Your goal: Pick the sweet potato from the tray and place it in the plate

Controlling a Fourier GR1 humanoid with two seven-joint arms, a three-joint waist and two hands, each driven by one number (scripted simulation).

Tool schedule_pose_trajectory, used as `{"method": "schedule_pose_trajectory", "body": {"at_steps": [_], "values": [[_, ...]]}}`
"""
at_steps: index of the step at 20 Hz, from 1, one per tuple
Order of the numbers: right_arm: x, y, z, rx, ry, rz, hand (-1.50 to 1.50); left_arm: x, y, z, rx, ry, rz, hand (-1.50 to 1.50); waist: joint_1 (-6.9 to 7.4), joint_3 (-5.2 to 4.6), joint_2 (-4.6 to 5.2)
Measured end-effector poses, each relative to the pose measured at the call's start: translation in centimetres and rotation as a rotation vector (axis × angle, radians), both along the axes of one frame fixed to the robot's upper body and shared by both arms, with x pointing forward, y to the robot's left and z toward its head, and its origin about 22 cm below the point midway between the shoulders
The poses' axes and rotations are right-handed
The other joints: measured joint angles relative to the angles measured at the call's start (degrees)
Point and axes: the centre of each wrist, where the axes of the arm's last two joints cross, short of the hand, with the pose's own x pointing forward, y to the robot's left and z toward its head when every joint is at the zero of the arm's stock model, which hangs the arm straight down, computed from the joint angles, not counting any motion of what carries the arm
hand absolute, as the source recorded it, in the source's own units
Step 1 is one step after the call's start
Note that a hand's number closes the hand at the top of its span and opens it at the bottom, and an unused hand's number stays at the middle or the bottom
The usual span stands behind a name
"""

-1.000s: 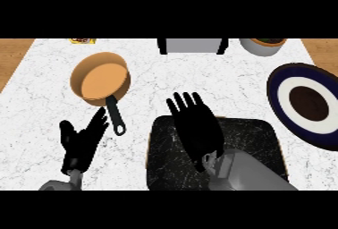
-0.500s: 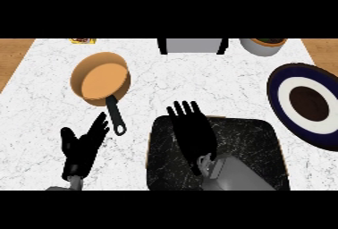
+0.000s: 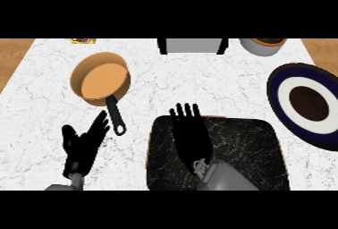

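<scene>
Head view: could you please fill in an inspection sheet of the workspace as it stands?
Surface: white marbled counter, wood at its far corners.
Job's things: dark tray at the near edge; plate at the right, apart from the tray; sweet potato not seen, perhaps hidden under the right hand.
Clutter: orange pan with a black handle, left of the tray; grey box, grey bowl and small yellow item along the far edge.
Hands: right hand open, fingers straight, over the tray's left part; left hand open at lower left, near the pan's handle.
Cables: nothing seen.
Surroundings: nothing seen.
</scene>
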Motion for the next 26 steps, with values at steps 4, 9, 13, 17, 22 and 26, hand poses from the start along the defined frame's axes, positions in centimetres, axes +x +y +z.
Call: {"method": "schedule_pose_trajectory", "body": {"at_steps": [4, 9, 13, 17, 22, 26], "values": [[1.0, -0.5, -1.0, -0.012, 0.008, -0.007, -1.5, -0.3, 0.2, 0.2, 0.0, 0.001, -0.005, 0.0, 0.06, 0.0, 0.01], [1.3, -1.8, -3.3, -0.039, 0.033, -0.007, -1.5, -0.1, 0.1, 0.6, -0.005, -0.006, -0.003, 0.0, 0.03, 0.0, 0.0], [2.1, -1.8, -3.6, -0.089, 0.069, 0.027, 1.5, -0.2, -0.1, 0.6, 0.0, -0.008, -0.004, 0.0, 0.21, -0.1, -0.29], [2.8, -1.2, -4.0, -0.123, 0.057, 0.066, 1.5, 0.1, 0.1, 0.5, 0.005, -0.002, -0.001, 0.0, 0.19, -0.19, -0.47], [2.5, -1.5, -3.9, -0.135, 0.023, 0.101, 1.5, -0.3, -0.2, 0.7, 0.002, 0.002, 0.0, 0.0, 0.14, -0.21, -0.55], [1.8, -1.3, -3.3, -0.071, -0.069, 0.166, 1.5, -0.7, 0.1, 0.1, -0.003, 0.0, -0.002, 0.0, 0.07, -0.14, -0.31]]}}
